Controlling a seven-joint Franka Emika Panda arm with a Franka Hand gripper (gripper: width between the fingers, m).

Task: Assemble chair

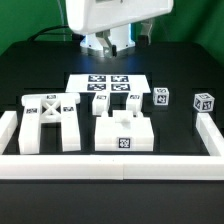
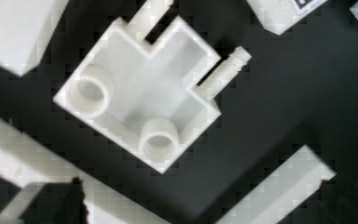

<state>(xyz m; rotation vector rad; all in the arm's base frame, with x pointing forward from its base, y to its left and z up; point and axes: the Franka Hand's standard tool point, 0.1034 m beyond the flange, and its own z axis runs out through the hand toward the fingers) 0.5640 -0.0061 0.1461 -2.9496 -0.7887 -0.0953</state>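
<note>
Gripper (image 1: 108,44) released, top centre exterior view | white blocky plastic seat slab (image 2: 144,95): I judge light, stiff, slick | pinch across flat edges.

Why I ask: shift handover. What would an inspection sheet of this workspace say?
Surface: black table, nothing spilled.
Job's things: frame, seat slab and posts sit apart, unjoined.
Clutter: nothing seen.
Grippers: gripper open, empty, high above the parts.
Cables: a black one behind the robot.
Surroundings: rails edge the table; marker board at centre.
</note>
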